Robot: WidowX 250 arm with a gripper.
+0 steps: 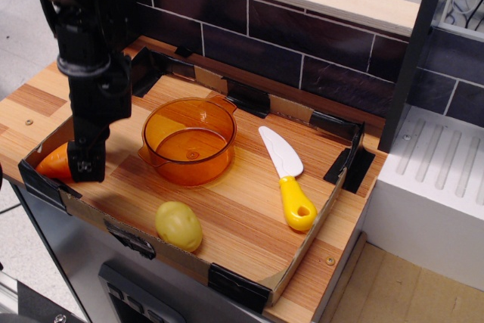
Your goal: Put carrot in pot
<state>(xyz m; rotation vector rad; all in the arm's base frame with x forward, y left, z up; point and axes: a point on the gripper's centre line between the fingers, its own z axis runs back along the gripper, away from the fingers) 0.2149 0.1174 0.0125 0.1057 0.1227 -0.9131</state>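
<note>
The orange carrot (53, 163) lies at the left corner of the wooden tray, and only its left part shows. My black gripper (85, 163) is down over the carrot's right part and hides it. The fingers read as one dark block, so I cannot tell whether they are open or closed on the carrot. The translucent amber pot (189, 141) stands upright and empty in the middle of the tray, just right of the gripper.
A yellowish-green toy potato (178, 225) lies near the tray's front edge. A white-bladed, yellow-handled knife (286, 178) lies right of the pot. The tray has low cardboard walls (249, 281) with black tape. A dark brick wall (287, 35) runs behind.
</note>
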